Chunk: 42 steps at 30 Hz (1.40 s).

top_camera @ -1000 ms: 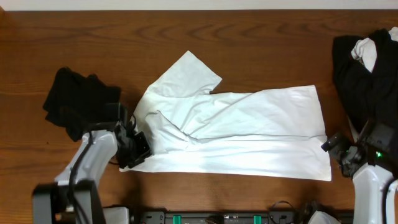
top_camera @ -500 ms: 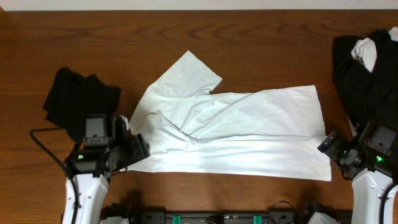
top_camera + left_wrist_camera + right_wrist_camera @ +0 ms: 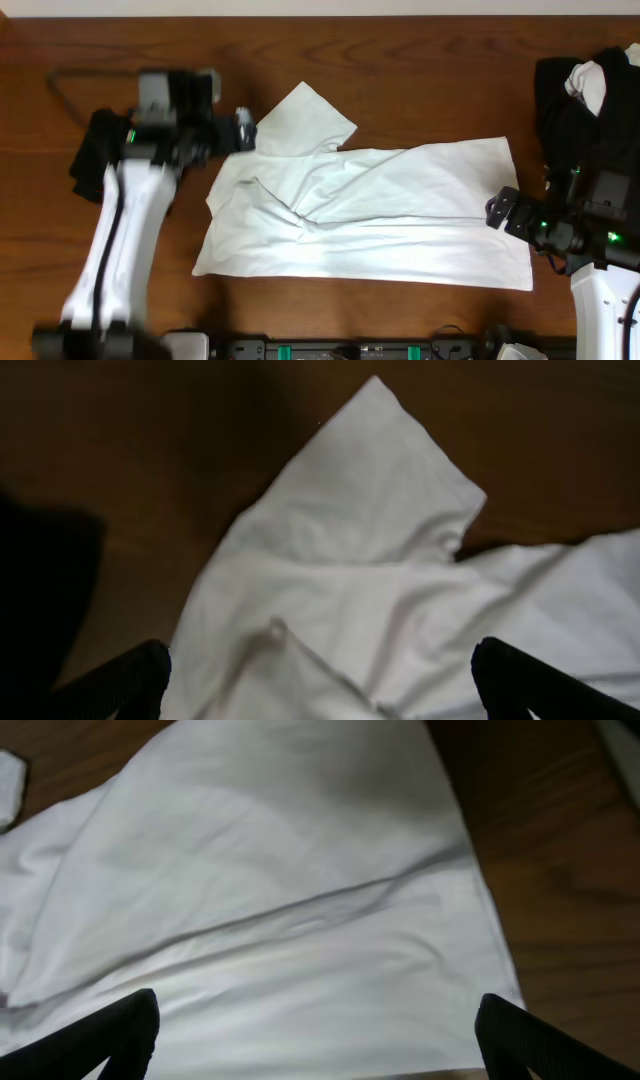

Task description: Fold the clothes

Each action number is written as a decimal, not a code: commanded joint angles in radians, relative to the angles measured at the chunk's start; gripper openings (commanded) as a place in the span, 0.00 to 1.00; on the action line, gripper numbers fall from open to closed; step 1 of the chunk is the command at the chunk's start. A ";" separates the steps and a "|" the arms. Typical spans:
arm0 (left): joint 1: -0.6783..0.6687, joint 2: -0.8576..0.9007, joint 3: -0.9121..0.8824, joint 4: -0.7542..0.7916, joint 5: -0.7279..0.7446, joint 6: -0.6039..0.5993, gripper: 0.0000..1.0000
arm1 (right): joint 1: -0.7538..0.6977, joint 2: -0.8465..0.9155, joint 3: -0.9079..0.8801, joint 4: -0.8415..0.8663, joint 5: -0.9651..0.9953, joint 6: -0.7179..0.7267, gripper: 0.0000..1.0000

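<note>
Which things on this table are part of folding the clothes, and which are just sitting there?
Part of the job:
- white T-shirt, spread in the middle
- black garment, at the left
- heap of black and white clothes, at the right edge
- left end effector and right end effector, both open and empty

Just there:
- wooden table
- black rail along the near edge

I see the white T-shirt [image 3: 370, 220] spread flat across the middle of the bench [image 3: 420, 60], running left to right, with a long crease along its length. One sleeve [image 3: 300, 120] sticks out at its upper left. A crumpled black garment [image 3: 92, 150] lies to its left. A black heap [image 3: 580, 130] with a white piece [image 3: 590, 80] on top sits at the right edge.
</note>
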 commanded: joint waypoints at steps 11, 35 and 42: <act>-0.002 0.507 0.216 0.119 -0.006 0.133 0.99 | 0.008 -0.004 0.014 -0.017 -0.045 -0.017 0.99; -0.022 0.638 0.164 0.121 -0.008 0.161 0.67 | 0.008 -0.004 0.014 -0.035 -0.045 -0.017 0.99; -0.022 0.653 0.152 0.120 -0.008 0.161 0.65 | 0.008 -0.004 0.014 -0.041 -0.045 -0.017 0.99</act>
